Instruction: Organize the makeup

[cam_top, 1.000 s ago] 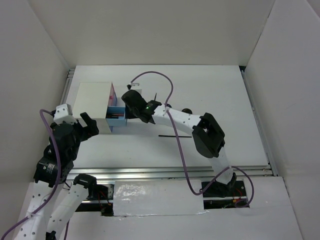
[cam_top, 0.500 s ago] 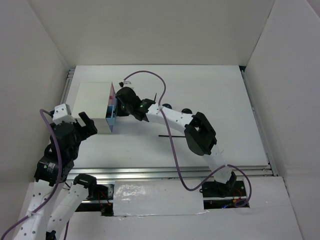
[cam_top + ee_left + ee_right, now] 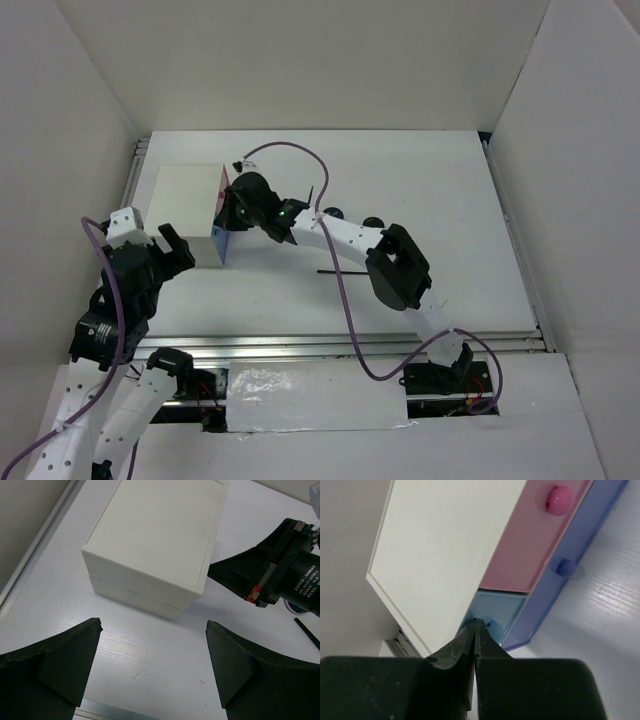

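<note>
Black and thin, one pencil [image 3: 335, 270] is seen lying flat on the table [image 3: 450, 180], just in front of the right forearm. A second thin black stick [image 3: 312, 192] is seen beyond that forearm, and two small round dark compacts [image 3: 372, 222] are partly shown at its far edge. None of these is held.

To their left the white box [image 3: 185, 195] is placed, with three drawers counted: one pink drawer [image 3: 530, 545], shut, one pale blue drawer beside it, and one darker blue drawer [image 3: 570, 585] below, shut. One round knob is carried by each.

The right arm is stretched leftward with its elbow raised. The right gripper [image 3: 476, 625] is pressed together with nothing pinched, its tips at the front of the pale blue drawer; contact cannot be told. The left arm is folded near the box, and the left gripper [image 3: 152, 665] is spread wide above bare table.

A second ago the pale blue drawer was drawn well out, with red-and-black sticks shown inside. It has since been pushed almost home, and the right wrist has been carried farther left. The left arm has not been moved.
</note>
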{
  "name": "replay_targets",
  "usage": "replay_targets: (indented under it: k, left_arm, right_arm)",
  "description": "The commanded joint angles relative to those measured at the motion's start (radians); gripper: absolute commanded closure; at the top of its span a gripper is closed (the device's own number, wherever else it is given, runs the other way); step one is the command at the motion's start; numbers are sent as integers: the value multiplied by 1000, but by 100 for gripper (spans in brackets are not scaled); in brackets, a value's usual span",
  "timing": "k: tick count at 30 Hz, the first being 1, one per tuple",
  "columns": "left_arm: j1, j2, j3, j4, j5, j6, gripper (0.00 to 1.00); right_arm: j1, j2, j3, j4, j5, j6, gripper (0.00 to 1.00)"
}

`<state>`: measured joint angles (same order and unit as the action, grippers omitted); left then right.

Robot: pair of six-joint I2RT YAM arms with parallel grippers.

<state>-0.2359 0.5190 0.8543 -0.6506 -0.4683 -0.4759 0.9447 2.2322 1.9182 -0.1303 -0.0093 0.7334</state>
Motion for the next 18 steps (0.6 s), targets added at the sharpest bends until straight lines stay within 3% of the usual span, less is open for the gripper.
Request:
replay_targets:
  k: [1,7,12,16,18]
  left_arm:
    - [0,6,2,37,-7,0,1]
    - [0,6,2,39,0,3,1]
    - [0,7,0,39,0,3,1]
    - [0,9,0,42,3,5,0]
    - [0,9,0,42,8,6,1]
  right_arm:
    - [3,10,10,92,-41,21,96]
    - [-1,-14,-44,120,-43,32,93]
    - [-41,-89,-120,49,78,98,88]
    - [-98,-167,-316,159,48,156,77]
    - [-138,-183,-369,301,-15,170,64]
